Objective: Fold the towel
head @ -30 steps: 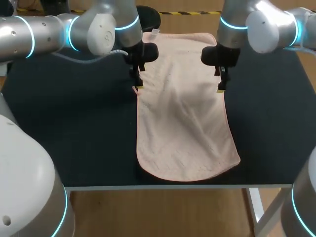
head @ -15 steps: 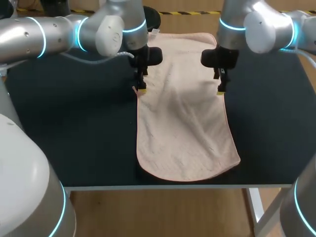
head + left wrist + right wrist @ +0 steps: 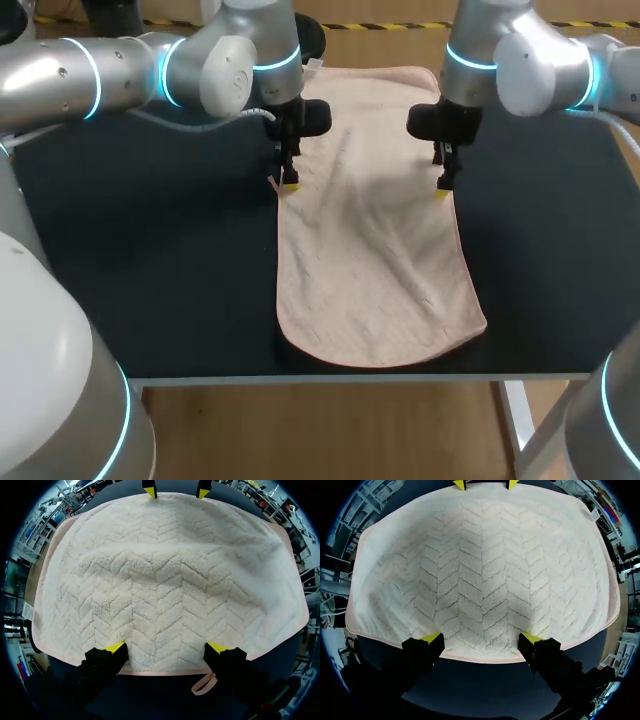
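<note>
— Two sets of jaws, both wide, sit at the towel's 10 and 2 o'clock edges; it lies flat on the counter.
— Grasping step, I'd say. Next: pinch both edges, then lift.

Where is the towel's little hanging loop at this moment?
In the left wrist view, the loop sticks out from the towel hem onto the dark table, right beside one finger of the left claw.

The towel's far left corner is hidden behind the left arm. Whether the jaws touch the towel or hang just above it cannot be told.
</note>
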You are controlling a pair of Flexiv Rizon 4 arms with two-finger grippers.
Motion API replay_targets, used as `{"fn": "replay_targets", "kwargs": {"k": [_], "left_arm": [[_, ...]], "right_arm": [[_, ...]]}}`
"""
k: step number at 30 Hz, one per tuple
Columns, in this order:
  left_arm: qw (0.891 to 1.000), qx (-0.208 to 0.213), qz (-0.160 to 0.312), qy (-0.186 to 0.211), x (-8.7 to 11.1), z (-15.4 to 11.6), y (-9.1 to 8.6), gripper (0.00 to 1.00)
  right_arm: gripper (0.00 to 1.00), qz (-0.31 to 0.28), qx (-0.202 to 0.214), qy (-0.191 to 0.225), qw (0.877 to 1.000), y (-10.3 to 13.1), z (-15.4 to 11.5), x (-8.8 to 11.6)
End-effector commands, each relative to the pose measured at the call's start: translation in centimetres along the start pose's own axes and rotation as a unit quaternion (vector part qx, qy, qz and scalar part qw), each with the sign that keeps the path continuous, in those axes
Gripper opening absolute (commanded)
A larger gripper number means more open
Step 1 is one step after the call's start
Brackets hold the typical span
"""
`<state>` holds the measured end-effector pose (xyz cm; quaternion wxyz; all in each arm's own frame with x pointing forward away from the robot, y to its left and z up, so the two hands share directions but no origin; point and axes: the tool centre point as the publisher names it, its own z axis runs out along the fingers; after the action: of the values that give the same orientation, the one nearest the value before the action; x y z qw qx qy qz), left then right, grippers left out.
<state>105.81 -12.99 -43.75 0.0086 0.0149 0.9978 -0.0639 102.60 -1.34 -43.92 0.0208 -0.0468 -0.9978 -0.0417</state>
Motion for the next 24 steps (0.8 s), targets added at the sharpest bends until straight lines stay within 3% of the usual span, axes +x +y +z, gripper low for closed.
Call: {"fn": "replay_targets", "kwargs": {"k": [1,5,6,7,8,10,19,24], "left_arm": [[1.0,-0.002,-0.001,0.004,-0.3,0.5,-0.1,1.0],[1.0,-0.002,0.001,0.003,-0.3,0.5,-0.1,1.0],[1.0,-0.002,0.001,0.003,-0.2,0.5,-0.1,0.99],[1.0,-0.002,0.001,0.003,-0.2,0.5,-0.1,0.68],[1.0,-0.002,0.002,0.003,-0.2,0.5,-0.1,0.46],[1.0,-0.002,0.002,0.002,-0.1,0.4,0.0,0.0],[1.0,0.0,0.006,-0.001,0.7,-0.2,-0.1,0.0],[1.0,0.004,0.01,-0.007,1.3,-2.0,-0.1,0.0]], "right_arm": [[1.0,0.002,-0.002,0.002,1.0,0.2,0.9,-0.6],[1.0,-0.003,0.001,0.003,1.0,0.4,1.3,-0.4],[0.4,-0.004,0.003,0.004,1.0,0.4,1.3,-0.3],[0.16,-0.005,0.005,0.003,1.0,0.4,1.3,-0.3],[0.0,-0.006,0.005,0.003,1.0,0.4,1.2,-0.2],[0.0,-0.01,0.01,0.001,1.0,0.3,1.1,0.0],[0.0,-0.012,0.024,0.003,1.0,-0.9,0.5,0.9],[0.0,-0.01,0.024,-0.003,1.0,-1.2,-0.8,1.4]]}}
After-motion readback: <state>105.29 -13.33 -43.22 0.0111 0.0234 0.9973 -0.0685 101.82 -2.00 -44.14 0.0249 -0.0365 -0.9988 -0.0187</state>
